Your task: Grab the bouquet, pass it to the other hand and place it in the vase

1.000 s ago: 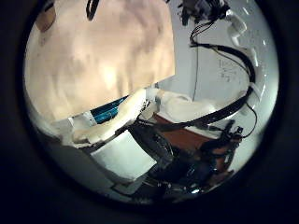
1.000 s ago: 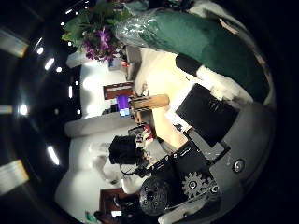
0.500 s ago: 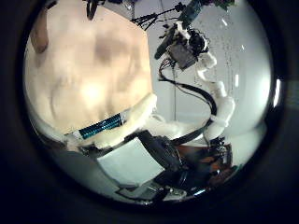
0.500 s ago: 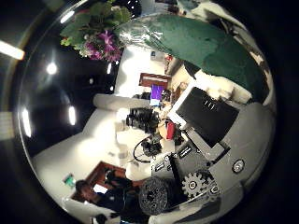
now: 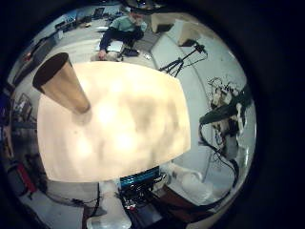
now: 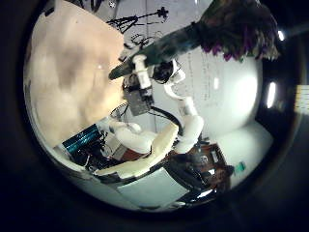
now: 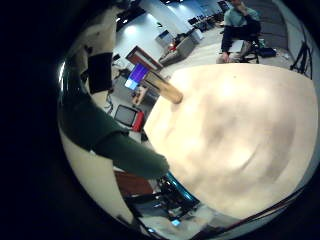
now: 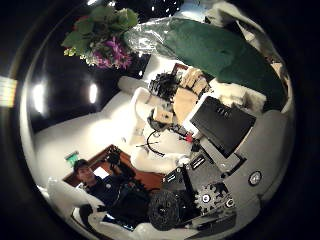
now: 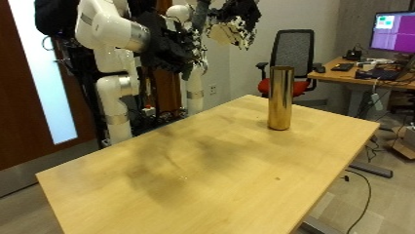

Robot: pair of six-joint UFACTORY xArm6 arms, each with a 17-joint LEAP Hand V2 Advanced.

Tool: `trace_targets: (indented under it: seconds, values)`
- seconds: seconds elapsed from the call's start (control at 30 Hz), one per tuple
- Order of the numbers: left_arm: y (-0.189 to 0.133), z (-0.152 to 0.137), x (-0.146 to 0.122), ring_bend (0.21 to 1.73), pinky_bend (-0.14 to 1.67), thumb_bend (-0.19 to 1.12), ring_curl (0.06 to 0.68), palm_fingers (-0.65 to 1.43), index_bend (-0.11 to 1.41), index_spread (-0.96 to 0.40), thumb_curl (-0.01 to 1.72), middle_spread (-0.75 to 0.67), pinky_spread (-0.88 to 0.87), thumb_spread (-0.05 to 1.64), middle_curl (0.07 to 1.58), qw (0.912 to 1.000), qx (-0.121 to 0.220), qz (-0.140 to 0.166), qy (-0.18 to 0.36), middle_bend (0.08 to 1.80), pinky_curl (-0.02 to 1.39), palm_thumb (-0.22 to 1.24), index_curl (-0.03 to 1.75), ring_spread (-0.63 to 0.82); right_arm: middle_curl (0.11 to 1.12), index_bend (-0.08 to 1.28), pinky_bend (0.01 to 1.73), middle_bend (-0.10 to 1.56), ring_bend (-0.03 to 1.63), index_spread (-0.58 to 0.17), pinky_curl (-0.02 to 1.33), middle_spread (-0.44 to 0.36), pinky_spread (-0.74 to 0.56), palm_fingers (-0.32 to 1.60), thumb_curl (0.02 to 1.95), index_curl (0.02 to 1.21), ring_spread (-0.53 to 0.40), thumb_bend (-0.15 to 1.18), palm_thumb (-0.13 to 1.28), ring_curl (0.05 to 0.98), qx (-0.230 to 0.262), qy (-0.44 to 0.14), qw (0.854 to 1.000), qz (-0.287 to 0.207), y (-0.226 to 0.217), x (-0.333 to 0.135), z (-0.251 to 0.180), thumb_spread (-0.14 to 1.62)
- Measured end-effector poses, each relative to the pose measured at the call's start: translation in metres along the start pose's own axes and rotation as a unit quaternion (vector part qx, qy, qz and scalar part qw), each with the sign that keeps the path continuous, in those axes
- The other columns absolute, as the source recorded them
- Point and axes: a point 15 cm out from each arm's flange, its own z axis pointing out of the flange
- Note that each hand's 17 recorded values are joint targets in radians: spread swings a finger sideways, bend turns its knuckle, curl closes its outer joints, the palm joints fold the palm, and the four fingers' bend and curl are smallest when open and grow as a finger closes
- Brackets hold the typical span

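My right hand (image 6: 145, 72) is shut on the bouquet's green wrapped stem (image 8: 215, 50), high above the table's far side. The purple flowers and green leaves (image 8: 100, 40) stick out past the palm; the left thumb side palm view shows the same bouquet (image 6: 232, 29) close by. The stem (image 7: 120, 145) also crosses the right little finger side view. In the outside view both hands sit high up together, right hand (image 9: 238, 24) and left hand (image 9: 182, 44). My left hand's fingers (image 6: 145, 164) look straight and hold nothing. The tall gold vase (image 9: 279, 97) stands upright on the wooden table (image 9: 195, 166), below the hands.
The vase (image 5: 65, 84) stands near the table's far corner (image 5: 162, 86). An office chair (image 9: 296, 58) and a desk with a monitor (image 9: 394, 34) stand behind the table. A dark wooden door (image 9: 19, 88) is beside the arms.
The left palm has swung from facing the table to facing the right hand and bouquet. The right palm view has also turned, with the bouquet still held in it.
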Motion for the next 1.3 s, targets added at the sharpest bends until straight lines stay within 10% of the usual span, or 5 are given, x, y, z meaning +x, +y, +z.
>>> trace_targets:
  seconds: [0.47, 1.0, 1.13, 1.3]
  values:
    - [0.002, 0.009, 0.025, 0.60, 0.30, -0.04, 0.176, 0.22, 0.17, 0.27, 0.33, 0.34, 0.39, 0.75, 0.35, 0.9938, -0.028, 0.012, 0.106, 0.26, 0.28, 0.17, 0.30, 0.47, 0.76, 1.03, 1.14, 1.37, 1.44, -0.282, 0.94, -0.127, -0.23, 1.13, 0.95, 1.04, -0.185, -0.02, 1.16, 0.625, -0.040, -0.043, 0.998, -0.016, -0.006, -0.022, 0.050, 0.23]
    - [0.019, 0.019, 0.058, 0.62, 0.25, -0.03, 0.145, 0.60, 0.16, 0.08, 0.34, -0.20, 0.04, 0.80, 0.50, 0.9722, -0.071, 0.000, 0.223, 0.63, 0.26, 0.30, 0.38, 0.08, 0.76, 1.03, 1.11, 1.38, 1.44, -0.276, 0.99, -0.127, -0.25, 1.12, 0.95, 1.03, -0.190, -0.02, 1.16, 0.633, -0.061, -0.025, 0.998, -0.020, -0.015, -0.009, 0.092, 0.23]
    - [0.015, 0.014, 0.066, 0.94, 0.65, 0.01, 0.254, 0.99, 0.13, -0.10, 0.36, -0.42, -0.47, 0.87, 0.62, 0.9649, -0.057, -0.003, 0.256, 0.83, 0.36, 0.54, 0.35, -0.40, 0.75, 1.02, 1.15, 1.35, 1.43, -0.274, 1.00, -0.130, -0.25, 1.14, 0.93, 1.03, -0.189, -0.03, 1.09, 0.630, -0.053, -0.028, 0.998, -0.006, -0.018, -0.004, 0.092, 0.48]
    - [0.000, -0.001, 0.065, 1.20, 0.98, 0.05, 0.404, 1.27, 0.30, -0.31, 0.42, -0.50, -0.64, 0.87, 0.73, 0.9573, 0.008, -0.010, 0.289, 0.91, 0.50, 0.84, 0.43, -0.48, 0.74, 0.94, 1.13, 1.29, 1.39, -0.274, 0.94, -0.144, -0.29, 1.11, 0.81, 0.98, -0.203, -0.05, 0.96, 0.608, -0.054, -0.038, 0.998, 0.021, -0.001, 0.008, 0.099, 0.72]
